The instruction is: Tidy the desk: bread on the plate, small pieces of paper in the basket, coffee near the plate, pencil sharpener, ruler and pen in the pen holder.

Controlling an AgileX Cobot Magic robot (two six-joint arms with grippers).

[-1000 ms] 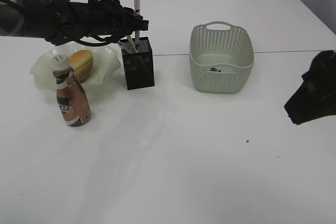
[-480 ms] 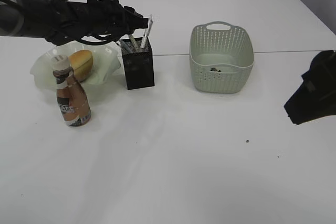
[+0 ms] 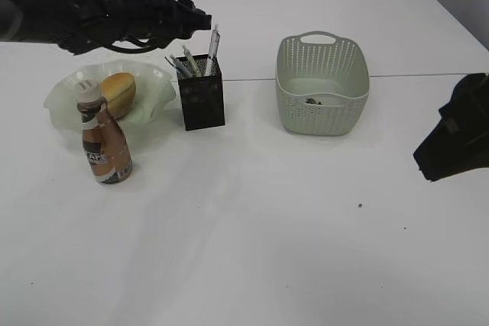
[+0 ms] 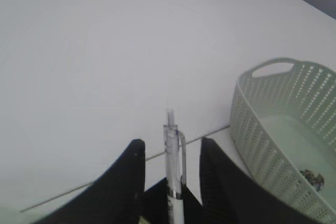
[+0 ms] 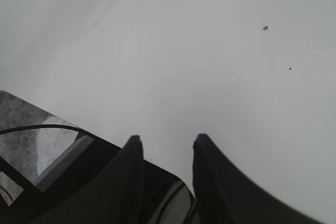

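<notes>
The clear pen (image 3: 212, 43) stands leaning in the black mesh pen holder (image 3: 203, 103) beside other sticks. My left gripper (image 3: 199, 19) is open just above and behind the holder. In the left wrist view the pen (image 4: 174, 182) rises between the spread fingers (image 4: 169, 145) with a gap on each side. The bread (image 3: 118, 91) lies on the pale green plate (image 3: 65, 93). The coffee bottle (image 3: 104, 145) stands in front of the plate. The basket (image 3: 322, 112) holds small paper pieces (image 3: 312, 101). My right gripper (image 5: 167, 145) is open and empty over bare table.
The basket also shows at the right of the left wrist view (image 4: 273, 129). My right arm (image 3: 458, 131) hangs at the table's right edge. A table seam (image 3: 412, 75) runs across behind the basket. Small dark specks (image 3: 360, 205) lie on the white table.
The pen was held upright above the holder, then dropped into it and now leans there. My left gripper let go of it and drew up and back. The right arm has not moved.
</notes>
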